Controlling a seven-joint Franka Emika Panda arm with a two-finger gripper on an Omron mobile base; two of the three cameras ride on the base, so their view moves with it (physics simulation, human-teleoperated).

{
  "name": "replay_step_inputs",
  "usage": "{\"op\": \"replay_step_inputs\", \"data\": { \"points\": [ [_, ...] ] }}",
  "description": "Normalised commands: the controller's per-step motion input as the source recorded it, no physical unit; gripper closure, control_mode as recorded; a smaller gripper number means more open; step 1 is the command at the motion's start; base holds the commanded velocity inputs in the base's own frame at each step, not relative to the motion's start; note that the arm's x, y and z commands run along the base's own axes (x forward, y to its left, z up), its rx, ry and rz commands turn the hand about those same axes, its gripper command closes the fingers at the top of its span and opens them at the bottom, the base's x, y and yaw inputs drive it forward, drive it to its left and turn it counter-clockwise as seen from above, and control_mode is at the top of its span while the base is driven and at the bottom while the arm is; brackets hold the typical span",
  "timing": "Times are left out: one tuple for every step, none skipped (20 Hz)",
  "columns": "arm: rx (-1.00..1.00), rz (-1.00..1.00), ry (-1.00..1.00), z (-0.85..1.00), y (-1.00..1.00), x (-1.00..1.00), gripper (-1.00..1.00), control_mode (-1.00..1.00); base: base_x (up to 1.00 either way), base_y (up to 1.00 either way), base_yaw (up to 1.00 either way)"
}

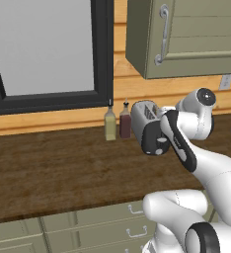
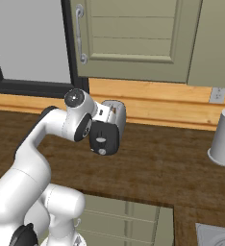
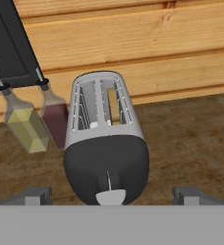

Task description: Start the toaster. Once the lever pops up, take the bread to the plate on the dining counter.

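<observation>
Dark wood counter under a plank wall carries the toaster near its back edge. Bent forward, the arm aims its open gripper at the toaster's black end, one fingertip either side.

The small boxy toaster with a silver slotted top and rounded black end face stands near the worktop's back edge, against the wood-plank wall. Just beside it stand a slim olive-yellow bottle and a slim maroon bottle, blocking that flank. The dark wood worktop lies bare toward its front edge. The toaster's other flank looks open, though the arm hides part of it. The olive-green wall cabinet limits room overhead.
</observation>
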Motion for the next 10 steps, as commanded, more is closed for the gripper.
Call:
{"op": "replay_step_inputs", "data": {
  "points": [
    [0.0,0.0,0.0,0.0,0.0,0.0,-1.0,-1.0,0.0,0.0,0.0],
    [0.0,0.0,0.0,0.0,0.0,0.0,-1.0,-1.0,0.0,0.0,0.0],
    [0.0,0.0,0.0,0.0,0.0,0.0,-1.0,-1.0,0.0,0.0,0.0],
    [0.0,0.0,0.0,0.0,0.0,0.0,-1.0,-1.0,0.0,0.0,0.0],
    [0.0,0.0,0.0,0.0,0.0,0.0,-1.0,-1.0,0.0,0.0,0.0],
    [0.0,0.0,0.0,0.0,0.0,0.0,-1.0,-1.0,0.0,0.0,0.0],
    [0.0,0.0,0.0,0.0,0.0,0.0,-1.0,-1.0,0.0,0.0,0.0],
    [0.0,0.0,0.0,0.0,0.0,0.0,-1.0,-1.0,0.0,0.0,0.0],
    [0.0,0.0,0.0,0.0,0.0,0.0,-1.0,-1.0,0.0,0.0,0.0],
    [0.0,0.0,0.0,0.0,0.0,0.0,-1.0,-1.0,0.0,0.0,0.0]
  ]
}}
